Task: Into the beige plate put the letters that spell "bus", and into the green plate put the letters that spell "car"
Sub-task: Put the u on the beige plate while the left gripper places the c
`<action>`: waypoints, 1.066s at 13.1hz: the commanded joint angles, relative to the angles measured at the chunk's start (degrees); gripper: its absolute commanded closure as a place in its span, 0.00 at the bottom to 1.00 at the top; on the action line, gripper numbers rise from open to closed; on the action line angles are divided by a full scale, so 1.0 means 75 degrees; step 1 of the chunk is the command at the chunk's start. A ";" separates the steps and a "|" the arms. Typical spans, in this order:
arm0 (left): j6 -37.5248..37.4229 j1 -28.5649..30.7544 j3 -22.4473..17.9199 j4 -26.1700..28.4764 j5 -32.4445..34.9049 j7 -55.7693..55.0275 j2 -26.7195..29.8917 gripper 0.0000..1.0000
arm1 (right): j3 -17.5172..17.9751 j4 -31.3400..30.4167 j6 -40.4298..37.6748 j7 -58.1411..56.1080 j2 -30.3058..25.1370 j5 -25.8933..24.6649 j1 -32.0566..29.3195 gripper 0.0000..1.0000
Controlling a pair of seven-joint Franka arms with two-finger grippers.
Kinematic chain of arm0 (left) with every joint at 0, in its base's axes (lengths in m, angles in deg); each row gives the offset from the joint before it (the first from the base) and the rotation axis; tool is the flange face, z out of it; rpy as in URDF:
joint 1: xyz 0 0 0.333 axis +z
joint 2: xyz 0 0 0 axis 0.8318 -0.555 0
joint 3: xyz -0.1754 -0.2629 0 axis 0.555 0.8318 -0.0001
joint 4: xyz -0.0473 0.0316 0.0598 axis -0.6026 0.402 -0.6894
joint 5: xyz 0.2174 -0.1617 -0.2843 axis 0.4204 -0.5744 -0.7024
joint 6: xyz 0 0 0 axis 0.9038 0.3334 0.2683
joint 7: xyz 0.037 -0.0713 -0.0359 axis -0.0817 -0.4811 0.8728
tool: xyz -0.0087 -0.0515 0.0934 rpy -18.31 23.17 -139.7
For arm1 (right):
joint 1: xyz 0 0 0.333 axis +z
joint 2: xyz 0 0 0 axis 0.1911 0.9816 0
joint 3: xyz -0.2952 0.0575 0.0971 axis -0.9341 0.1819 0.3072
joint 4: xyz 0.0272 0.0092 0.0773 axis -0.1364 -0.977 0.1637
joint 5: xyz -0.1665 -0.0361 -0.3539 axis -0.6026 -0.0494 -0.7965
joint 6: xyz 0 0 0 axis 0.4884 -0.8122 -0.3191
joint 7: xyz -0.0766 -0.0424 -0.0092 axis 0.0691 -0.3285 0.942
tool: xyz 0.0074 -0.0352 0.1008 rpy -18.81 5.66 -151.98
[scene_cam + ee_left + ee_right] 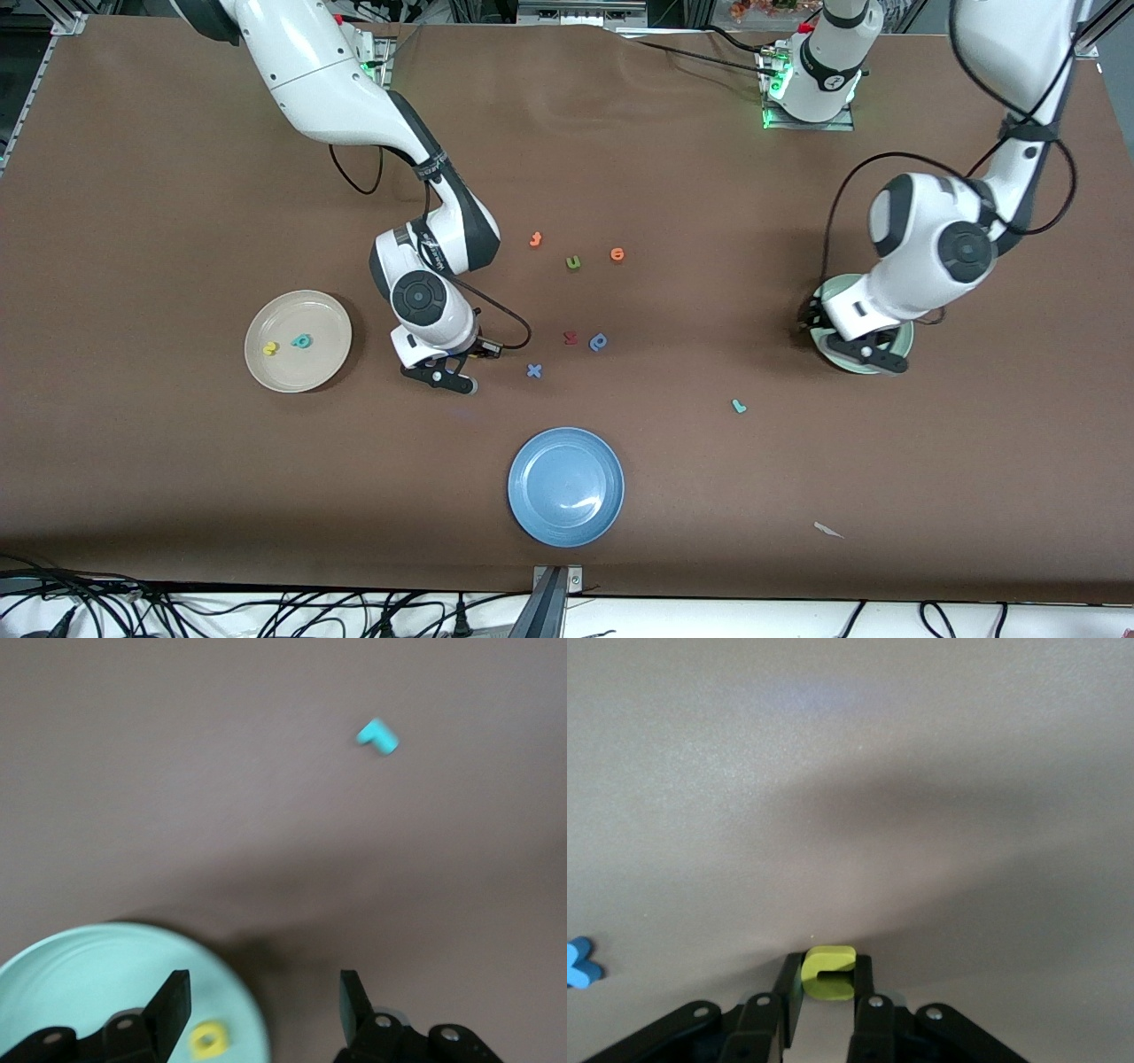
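Note:
My right gripper [828,970] is shut on a yellow "u" [830,974], low over the table between the beige plate [299,306] and a blue "x" [533,371]. In the front view this gripper [452,379] hides the letter. A yellow "s" [271,348] and a teal "b" [302,340] lie in the beige plate. My left gripper [266,992] stands open over the edge of the green plate [80,974], empty. A yellow "a" [210,1039] lies in that plate beside one finger. The left arm covers most of the green plate [840,286] in the front view. A teal "r" [738,406] lies on the table, nearer the front camera than the green plate.
A blue plate [565,486] sits near the table's front edge. Mid-table lie two orange letters [535,239] [617,254], a green "u" [573,262], a red letter [570,338] and a darker blue rounded letter [599,341]. A paper scrap [828,530] lies near the front.

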 commanded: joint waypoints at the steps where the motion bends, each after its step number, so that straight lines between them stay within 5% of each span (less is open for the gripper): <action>1: 0.0504 -0.0370 -0.0048 -0.0724 -0.0177 -0.0677 -0.0937 0.22 | -0.0145 0.0073 -0.0605 -0.0104 -0.0311 0.0001 -0.0035 0.87; 6: 0.0682 -0.0757 -0.0118 -0.2351 -0.0178 -0.0842 -0.2028 0.22 | -0.1140 0.0085 -0.2221 -0.1482 -0.1002 0.0047 -0.0058 0.87; 11: 0.1289 -0.1167 -0.0293 -0.2729 -0.0178 -0.1616 -0.2602 0.22 | -0.2335 -0.0429 -0.3022 -0.3989 -0.1319 0.0188 -0.0175 0.87; 14: 0.1409 -0.1367 -0.0388 -0.2659 -0.0154 -0.1628 -0.2791 0.21 | -0.2431 -0.1143 -0.2776 -0.4883 -0.1460 0.0493 -0.0526 0.87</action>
